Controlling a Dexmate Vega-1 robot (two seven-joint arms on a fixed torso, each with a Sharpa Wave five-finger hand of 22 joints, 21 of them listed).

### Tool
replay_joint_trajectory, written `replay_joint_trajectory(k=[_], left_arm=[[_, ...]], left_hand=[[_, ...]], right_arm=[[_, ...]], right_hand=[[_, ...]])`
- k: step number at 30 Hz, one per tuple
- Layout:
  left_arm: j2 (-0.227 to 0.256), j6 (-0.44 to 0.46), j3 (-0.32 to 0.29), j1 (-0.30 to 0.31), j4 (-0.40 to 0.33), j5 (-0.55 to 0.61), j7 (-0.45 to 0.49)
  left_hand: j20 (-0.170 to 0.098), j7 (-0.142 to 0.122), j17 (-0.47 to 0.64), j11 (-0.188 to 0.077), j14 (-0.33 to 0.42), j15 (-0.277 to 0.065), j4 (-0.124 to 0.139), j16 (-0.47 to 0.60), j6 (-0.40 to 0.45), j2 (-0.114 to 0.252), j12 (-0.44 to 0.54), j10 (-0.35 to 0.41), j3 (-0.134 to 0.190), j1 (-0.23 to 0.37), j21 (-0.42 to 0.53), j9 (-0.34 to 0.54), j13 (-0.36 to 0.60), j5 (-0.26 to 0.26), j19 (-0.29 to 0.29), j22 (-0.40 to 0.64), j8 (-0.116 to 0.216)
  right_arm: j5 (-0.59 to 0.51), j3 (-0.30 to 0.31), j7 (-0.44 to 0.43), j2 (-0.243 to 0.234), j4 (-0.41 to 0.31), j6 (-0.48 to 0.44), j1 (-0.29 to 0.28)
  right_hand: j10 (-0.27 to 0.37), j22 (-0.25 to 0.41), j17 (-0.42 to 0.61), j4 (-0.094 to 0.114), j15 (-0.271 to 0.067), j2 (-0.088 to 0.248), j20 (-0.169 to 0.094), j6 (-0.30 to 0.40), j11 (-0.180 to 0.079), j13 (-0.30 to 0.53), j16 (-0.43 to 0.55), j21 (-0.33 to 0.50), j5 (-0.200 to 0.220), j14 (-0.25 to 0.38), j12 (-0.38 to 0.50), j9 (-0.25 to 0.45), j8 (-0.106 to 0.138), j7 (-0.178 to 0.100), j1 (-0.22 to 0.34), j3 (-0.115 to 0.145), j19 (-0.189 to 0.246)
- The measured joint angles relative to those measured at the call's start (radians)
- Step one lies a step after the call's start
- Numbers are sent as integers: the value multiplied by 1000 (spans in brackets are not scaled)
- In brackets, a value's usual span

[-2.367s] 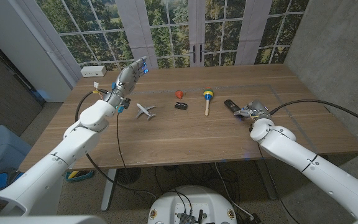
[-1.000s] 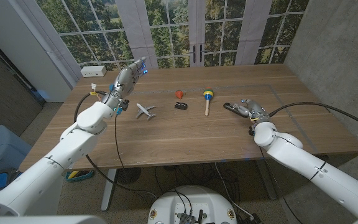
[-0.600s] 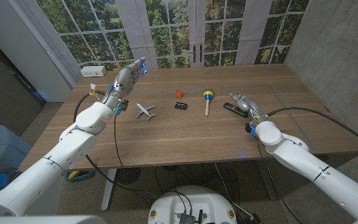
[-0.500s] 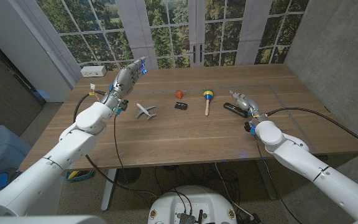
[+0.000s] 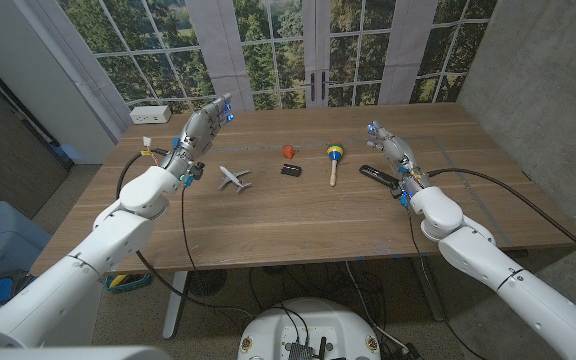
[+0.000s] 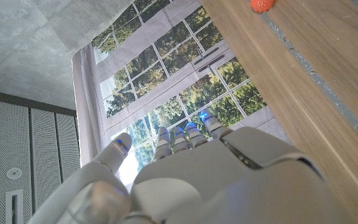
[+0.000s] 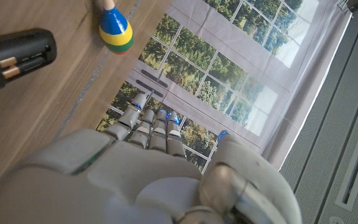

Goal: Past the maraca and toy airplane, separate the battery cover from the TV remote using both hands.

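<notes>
Wood-grain table [image 5: 298, 215]. Slim black TV remote [image 5: 373, 174] lies beside right hand [image 5: 390, 148], battery bay uncovered. Right hand raised, fingers [image 7: 146, 121] straight, holding nothing. Left hand [image 5: 200, 125] likewise empty, extended. Round-headed striped maraca [image 5: 334, 160], white toy airplane [image 5: 233, 178] between them.

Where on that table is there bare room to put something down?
The wide near strip of the table, between the two arms, is bare wood. So is the far part toward the windows, and the right end. It is crowded along the middle row: toy airplane, small black piece, red thing, maraca, TV remote beside the right hand.
</notes>
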Motion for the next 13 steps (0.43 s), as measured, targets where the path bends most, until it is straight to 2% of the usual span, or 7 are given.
replay_joint_trajectory(k=[6, 8, 13], left_arm=[[4, 1, -5, 9, -2, -4, 3], [6, 1, -7, 12, -5, -4, 3], [14, 1, -15, 26, -17, -4, 3]], left_hand=[[0, 6, 0, 4, -11, 0, -3, 0, -6, 0, 0, -4, 3, 0, 0, 0, 0, 0, 0, 0, 0], [0, 6, 0, 4, -11, 0, -3, 0, -5, 0, 0, -4, 3, 0, 0, 0, 0, 0, 0, 0, 0], [0, 6, 0, 4, -11, 0, -3, 0, -5, 0, 0, -4, 3, 0, -8, 0, 0, -4, 0, 0, 0]], right_arm=[[33, 7, 32, 15, 13, 38, 5], [41, 7, 40, 15, 13, 46, 5], [63, 7, 60, 15, 13, 79, 5]], right_hand=[[0, 0, -4, 1, 0, 7, 0, 0, 0, -4, 0, -4, 0, 0, 0, 0, 0, 0, -7, 1, 0], [0, 0, -7, 1, 0, -4, 0, 3, 0, -8, 0, -4, 0, 0, 0, 0, 0, 3, -17, 1, 0], [-4, 0, -14, 5, 0, -4, 4, 5, 4, -13, 0, -7, 0, 0, 0, 0, 0, 6, -17, 5, 11]])
